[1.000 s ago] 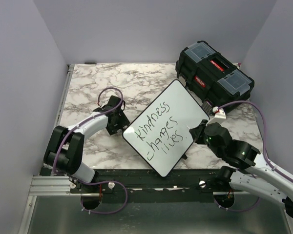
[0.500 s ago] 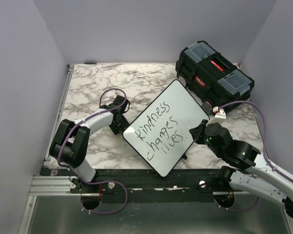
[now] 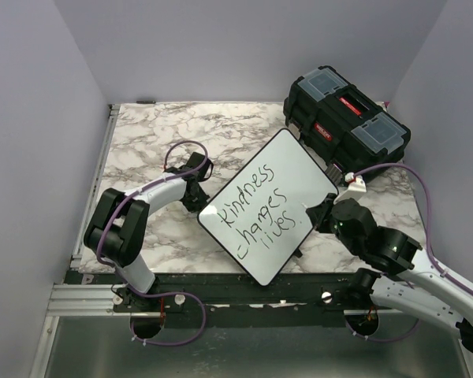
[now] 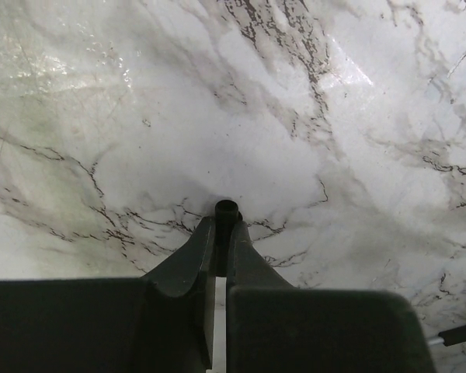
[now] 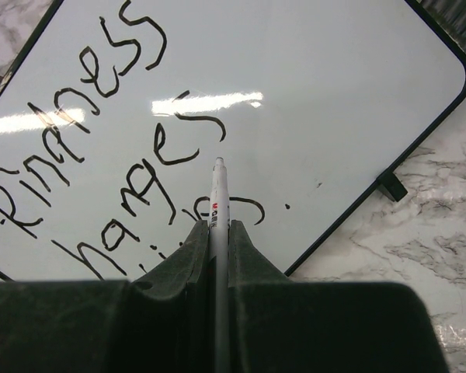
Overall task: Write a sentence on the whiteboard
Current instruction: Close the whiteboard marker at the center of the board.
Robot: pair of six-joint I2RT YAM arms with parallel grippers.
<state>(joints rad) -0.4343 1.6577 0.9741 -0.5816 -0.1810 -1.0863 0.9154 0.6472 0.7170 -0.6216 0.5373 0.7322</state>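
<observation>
The black toolbox (image 3: 347, 118) at the far right corner of the desk (image 3: 150, 142) has its lids shut, so its contents are hidden. The whiteboard (image 3: 296, 165) lies mid-desk, long axis from near left to far right, and the sentence (image 3: 260, 211) slants the same way. My right tool (image 5: 219, 230) grips a white marker (image 5: 219, 194) over the writing; my left tool (image 4: 221, 229) is closed on something black beside the board.

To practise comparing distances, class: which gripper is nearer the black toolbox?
Right. The right gripper, holding a marker over the whiteboard's right side, is just in front of the toolbox. The left gripper sits beyond the whiteboard's left edge, over the table.
</observation>
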